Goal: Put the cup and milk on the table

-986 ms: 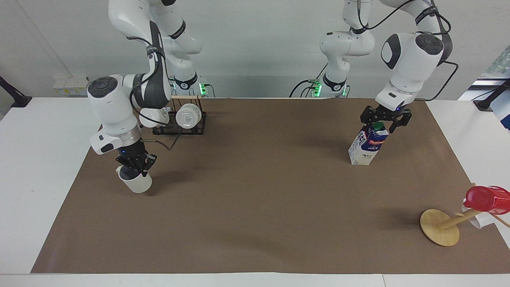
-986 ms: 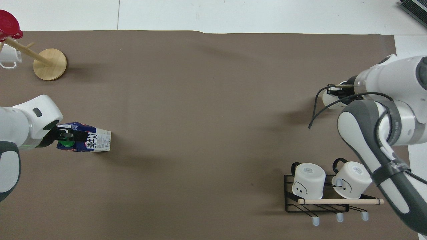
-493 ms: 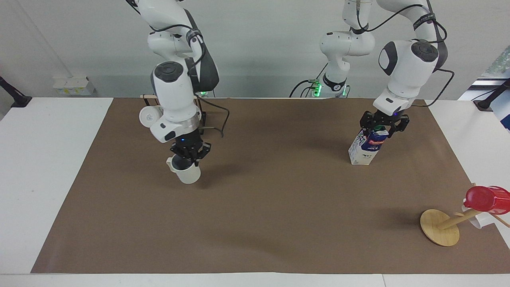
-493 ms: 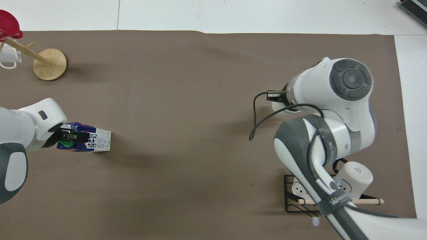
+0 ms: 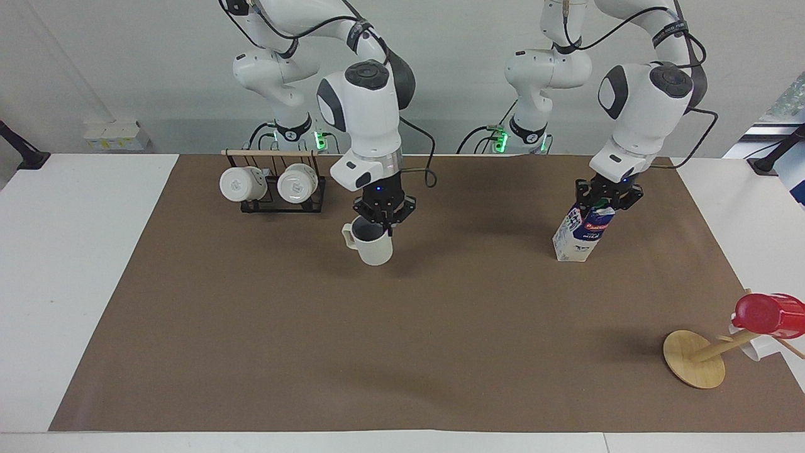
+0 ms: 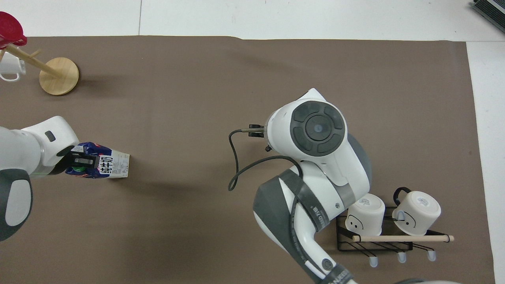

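The off-white cup [image 5: 372, 246] hangs upright from my right gripper [image 5: 383, 219], which is shut on its rim, well above the brown sheet [image 5: 402, 327] near the middle of the table [image 5: 75, 251]. In the overhead view the right arm hides the cup. The milk [image 5: 582, 236] stands slightly tilted with its base on or just above the sheet toward the left arm's end. My left gripper [image 5: 607, 200] is closing on its top by the green cap. The milk [image 6: 108, 170] and left gripper [image 6: 83, 161] also show in the overhead view.
A black wire rack [image 5: 273, 200] with two glossy white cups [image 6: 365, 215] stands close to the robots, toward the right arm's end. A wooden mug tree [image 5: 695, 358] holding a red cup [image 5: 767, 313] and a white cup [image 6: 10, 69] stands at the left arm's end, farther from the robots.
My right gripper has carried the cup from the right arm's end to near the middle of the sheet. The milk has stayed in place and stands slightly more upright.
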Motion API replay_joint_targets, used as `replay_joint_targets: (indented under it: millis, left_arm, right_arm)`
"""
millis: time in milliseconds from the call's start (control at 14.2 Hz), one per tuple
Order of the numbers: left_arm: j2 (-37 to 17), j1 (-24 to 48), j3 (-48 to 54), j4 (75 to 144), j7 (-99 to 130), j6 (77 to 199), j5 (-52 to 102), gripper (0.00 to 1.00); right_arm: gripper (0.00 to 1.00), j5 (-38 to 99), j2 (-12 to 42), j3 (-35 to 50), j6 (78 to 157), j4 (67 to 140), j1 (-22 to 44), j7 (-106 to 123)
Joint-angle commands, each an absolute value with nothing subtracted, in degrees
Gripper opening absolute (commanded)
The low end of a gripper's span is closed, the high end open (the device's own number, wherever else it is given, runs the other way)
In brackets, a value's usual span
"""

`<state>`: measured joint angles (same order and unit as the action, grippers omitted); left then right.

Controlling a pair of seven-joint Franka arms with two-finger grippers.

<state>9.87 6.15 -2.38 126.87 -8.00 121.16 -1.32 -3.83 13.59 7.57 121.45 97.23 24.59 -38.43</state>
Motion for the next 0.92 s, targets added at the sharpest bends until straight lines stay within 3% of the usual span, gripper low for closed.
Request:
replay_joint_targets:
  millis: [0, 423, 845]
  left_arm:
    - [10.46, 5.54, -2.29, 127.27, -8.53, 120.51, -2.72, 0.46]
    - [10.55, 5.62, -2.37, 121.04, -7.47, 113.84, -2.64, 0.39]
    - [10.37, 6.68, -1.94, 115.06, -3.35, 107.94, -2.2, 0.38]
  right_arm:
    - [0.0, -4.83, 16.87, 7.47, 120.32, 93.35, 26.19, -42.18]
    - [0.0, -6.93, 23.19, 7.29, 120.76, 89.13, 32.33, -48.95]
    - [0.0, -9.49, 30.05, 7.47, 120.85, 82.44, 35.95, -51.33]
